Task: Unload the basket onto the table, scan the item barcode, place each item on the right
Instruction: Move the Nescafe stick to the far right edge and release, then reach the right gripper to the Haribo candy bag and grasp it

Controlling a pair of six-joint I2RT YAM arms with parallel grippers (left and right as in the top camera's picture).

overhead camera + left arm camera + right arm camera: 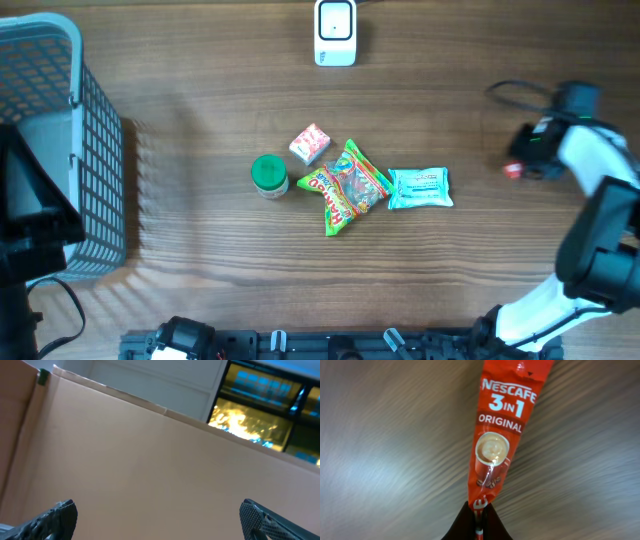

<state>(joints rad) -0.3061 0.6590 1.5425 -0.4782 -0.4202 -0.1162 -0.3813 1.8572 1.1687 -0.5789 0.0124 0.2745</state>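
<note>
Right pincer (479,525) was clamped on the end of a red sachet (495,450) lettered "NESCAFE 3IN1 ORIGINAL", pointed lengthwise away from it.

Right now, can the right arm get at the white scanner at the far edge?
Probably yes: the right fingers are shut on the Nescafe sachet, and only bare table lies between them and the scanner.

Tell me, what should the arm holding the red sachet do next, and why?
Probably lift the Nescafe sachet and carry it to the right edge of the table: the right pincer is shut on its end, and that edge is close by.
</note>
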